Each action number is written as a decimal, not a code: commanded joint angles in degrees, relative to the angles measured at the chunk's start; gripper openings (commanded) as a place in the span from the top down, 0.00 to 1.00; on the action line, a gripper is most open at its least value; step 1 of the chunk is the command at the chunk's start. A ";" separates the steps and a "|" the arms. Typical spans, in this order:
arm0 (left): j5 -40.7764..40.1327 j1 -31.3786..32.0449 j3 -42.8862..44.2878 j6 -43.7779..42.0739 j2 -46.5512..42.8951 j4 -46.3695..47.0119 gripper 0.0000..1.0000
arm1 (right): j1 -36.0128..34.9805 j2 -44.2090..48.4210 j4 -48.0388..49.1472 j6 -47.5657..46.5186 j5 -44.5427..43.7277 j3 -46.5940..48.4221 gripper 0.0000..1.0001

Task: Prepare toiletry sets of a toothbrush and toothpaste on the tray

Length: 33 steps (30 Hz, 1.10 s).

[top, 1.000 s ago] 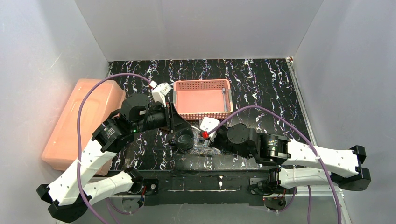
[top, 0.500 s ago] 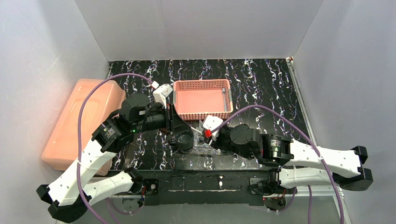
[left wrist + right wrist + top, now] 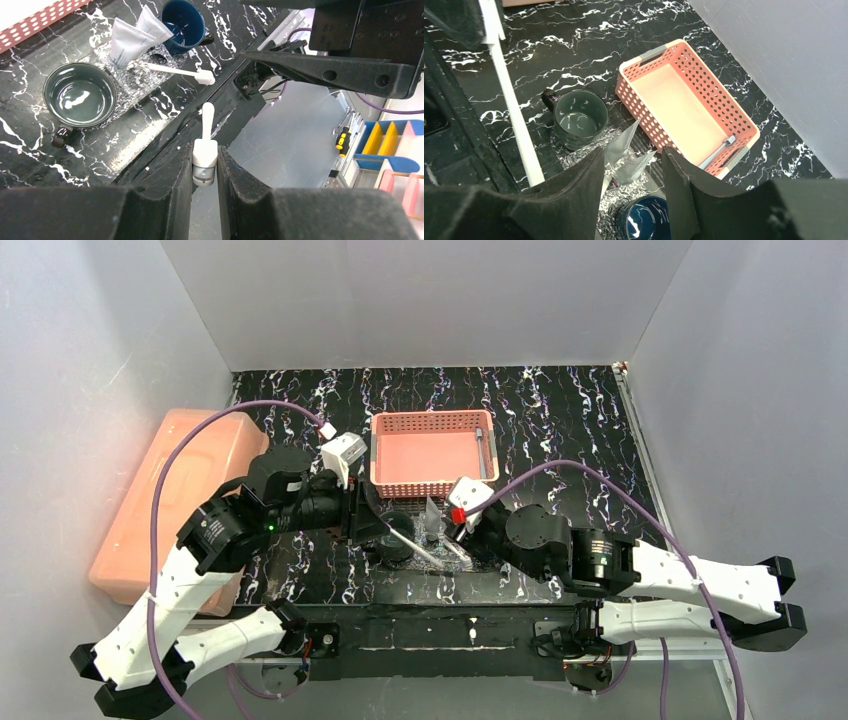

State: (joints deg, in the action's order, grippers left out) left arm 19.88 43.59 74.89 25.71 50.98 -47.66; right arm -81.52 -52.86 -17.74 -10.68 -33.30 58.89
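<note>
My left gripper (image 3: 205, 156) is shut on the head end of a slim white toothbrush (image 3: 207, 117), held out high above the tray; from above the toothbrush (image 3: 415, 547) slants across the green cup. A second white toothbrush (image 3: 175, 71) lies on the glittery tray (image 3: 145, 89), next to two silver toothpaste tubes (image 3: 125, 40). My right gripper (image 3: 631, 187) hovers open just above those toothpaste tubes (image 3: 634, 167), with nothing between its fingers. The tray (image 3: 574, 157) also carries a dark green cup (image 3: 580, 117) and a blue cup (image 3: 644, 220).
A pink perforated basket (image 3: 433, 422) stands just behind the tray, with one slim grey stick (image 3: 716, 152) lying inside. A big salmon box (image 3: 170, 500) sits at the left edge. White walls close the table on three sides.
My right gripper has opened and drawn back a little to the right, uncovering the toothpaste tubes. My left arm has shifted left, still holding the toothbrush.
</note>
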 commanded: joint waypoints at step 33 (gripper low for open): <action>-35.52 21.09 -0.14 -6.65 7.06 2.09 1.00 | 30.03 -7.66 -4.94 18.24 7.46 2.16 0.46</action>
State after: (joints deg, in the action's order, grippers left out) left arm -12.25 64.01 76.95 19.84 58.70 -49.17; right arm -52.75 -60.99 -23.94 5.87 -29.61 60.97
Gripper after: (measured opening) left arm 0.189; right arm 0.544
